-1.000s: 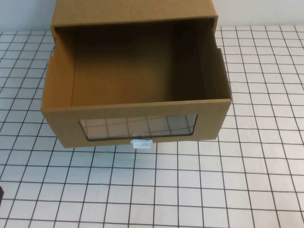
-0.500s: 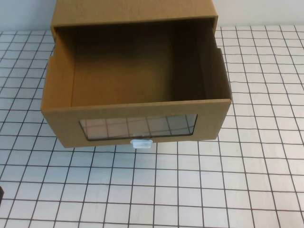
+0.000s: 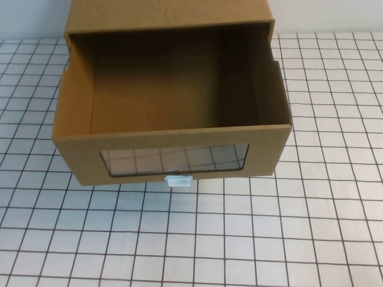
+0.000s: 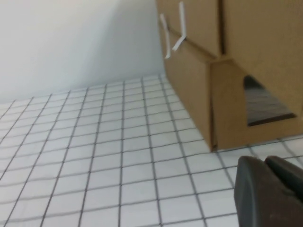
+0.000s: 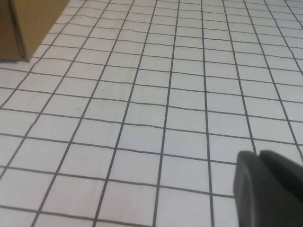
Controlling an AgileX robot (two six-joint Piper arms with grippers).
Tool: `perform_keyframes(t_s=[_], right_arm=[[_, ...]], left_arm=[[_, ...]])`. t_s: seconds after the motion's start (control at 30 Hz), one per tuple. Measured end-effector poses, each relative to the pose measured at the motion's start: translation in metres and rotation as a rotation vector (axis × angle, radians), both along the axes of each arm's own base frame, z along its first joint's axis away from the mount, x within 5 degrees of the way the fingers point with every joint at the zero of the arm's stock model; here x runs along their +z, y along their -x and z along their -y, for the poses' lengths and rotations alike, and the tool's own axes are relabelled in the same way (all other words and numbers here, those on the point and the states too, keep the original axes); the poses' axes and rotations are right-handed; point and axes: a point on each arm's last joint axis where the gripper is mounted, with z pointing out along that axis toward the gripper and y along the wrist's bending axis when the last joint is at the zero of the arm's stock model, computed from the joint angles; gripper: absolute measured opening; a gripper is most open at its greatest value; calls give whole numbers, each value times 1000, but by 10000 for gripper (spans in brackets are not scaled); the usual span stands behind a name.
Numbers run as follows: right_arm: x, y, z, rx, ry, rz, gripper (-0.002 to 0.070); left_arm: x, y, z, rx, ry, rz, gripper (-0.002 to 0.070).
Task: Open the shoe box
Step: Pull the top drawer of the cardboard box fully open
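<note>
Gridded tabletop (image 3: 299, 239) held the shoe box (image 3: 167, 12) at upper centre, drawer (image 3: 78, 155) out, likely why the left end effector (image 4: 266, 189) and right end effector (image 5: 260, 184) hung low beside it, each pinched together.

this is probably a robotics lab test bench: the white table (image 3: 311, 239) carries a regular black grid like a calibration mat, a plain pale wall (image 4: 71, 42) stands behind it, and one cardboard shoe box (image 3: 167, 15) sits on the grid.

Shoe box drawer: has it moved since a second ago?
No: its white tab stays on the same grid line. The left gripper hovers beside the shoe box, right gripper over the table, both shut.
</note>
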Motion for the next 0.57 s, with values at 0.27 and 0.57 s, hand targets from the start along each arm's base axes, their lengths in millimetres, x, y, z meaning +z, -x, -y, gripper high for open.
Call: perform_keyframes(t_s=[0.27,0.57], right_arm=[[0,0,0,0,-2,0,-13],[0,0,0,0,-2,1,-13]], left_arm=[[-18,2,-6,73,8,-202,-2],[-19,3,-7,78,4,-217,-2]])
